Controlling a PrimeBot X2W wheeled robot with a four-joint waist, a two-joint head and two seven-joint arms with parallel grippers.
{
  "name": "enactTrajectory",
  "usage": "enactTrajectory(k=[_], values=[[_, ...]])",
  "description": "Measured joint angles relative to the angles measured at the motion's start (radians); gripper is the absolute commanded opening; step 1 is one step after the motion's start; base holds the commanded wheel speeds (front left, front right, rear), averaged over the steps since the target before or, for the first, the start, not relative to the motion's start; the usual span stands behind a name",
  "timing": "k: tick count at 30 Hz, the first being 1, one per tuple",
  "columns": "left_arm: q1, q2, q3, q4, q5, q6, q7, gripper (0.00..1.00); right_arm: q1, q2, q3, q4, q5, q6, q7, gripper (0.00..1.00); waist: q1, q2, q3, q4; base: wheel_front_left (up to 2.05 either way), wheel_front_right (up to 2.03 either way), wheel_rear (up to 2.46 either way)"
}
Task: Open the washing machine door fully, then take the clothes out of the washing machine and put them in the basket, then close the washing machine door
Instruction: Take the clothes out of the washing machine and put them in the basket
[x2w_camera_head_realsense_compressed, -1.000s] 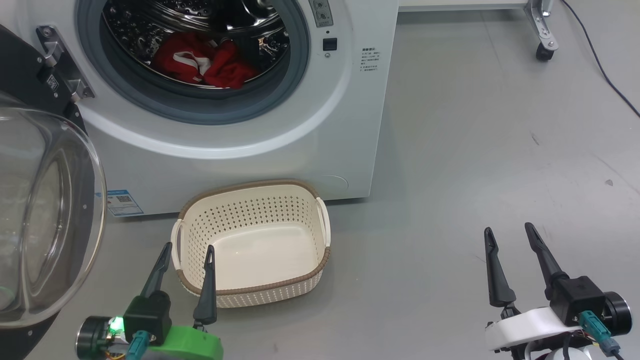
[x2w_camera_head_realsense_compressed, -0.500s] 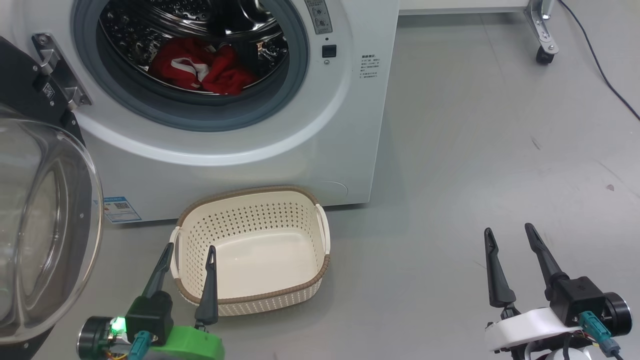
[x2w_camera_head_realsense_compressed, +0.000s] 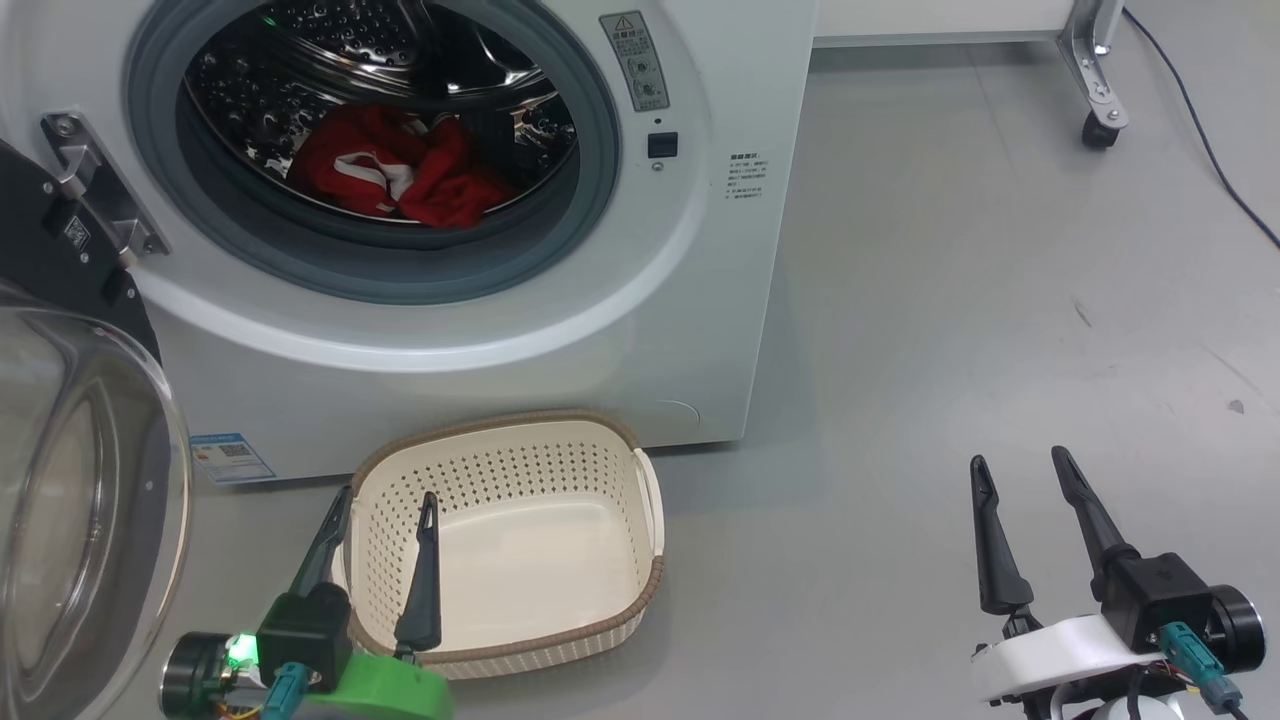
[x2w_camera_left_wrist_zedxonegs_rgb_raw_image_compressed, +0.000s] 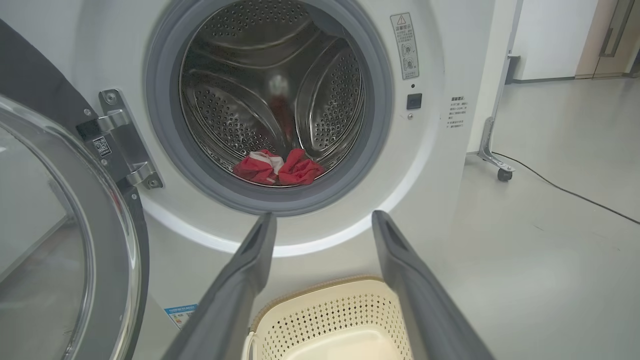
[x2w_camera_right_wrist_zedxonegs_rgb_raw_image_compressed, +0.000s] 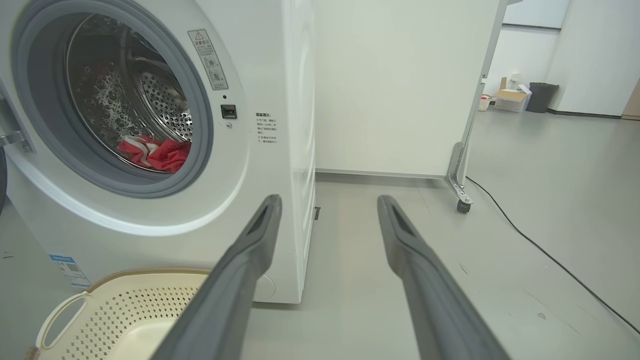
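Door (x2w_camera_head_realsense_compressed: 90, 500) of the washing machine (x2w_camera_head_realsense_compressed: 600, 330) stands open, but the clothes (x2w_camera_head_realsense_compressed: 400, 180) lie in the drum (x2w_camera_head_realsense_compressed: 240, 100) and the basket (x2w_camera_head_realsense_compressed: 560, 430) is empty. Left gripper (x2w_camera_head_realsense_compressed: 387, 494) and right gripper (x2w_camera_head_realsense_compressed: 1019, 457) hover spread, holding nothing.

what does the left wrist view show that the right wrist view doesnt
Left wrist, not right wrist: the glass window of the open door. Right wrist, not left wrist: the washing machine side panel, a cardboard box, a dark bin. Both: red clothes in the drum, the basket, a caster, a floor cable, and that arm's open end effector: left end effector, right end effector.
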Motion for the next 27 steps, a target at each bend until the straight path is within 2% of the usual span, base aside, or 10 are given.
enactTrajectory(k=[12, 27], values=[[0.000, 0.000, 0.002, 0.000, 0.000, 0.004, 0.000, 1.00, 0.000, 0.001, 0.000, 0.001, 0.000, 0.000, 0.000, 1.00, 0.0000, 0.0000, -0.003, 0.006, 0.55, -0.55, 0.00], [0.000, 0.000, 0.003, 0.000, 0.000, 0.009, 0.000, 1.00, 0.000, 0.001, -0.003, 0.006, 0.000, 0.005, 0.000, 1.00, 0.0000, 0.0000, -0.001, 0.008, 0.12, -0.12, 0.00]])
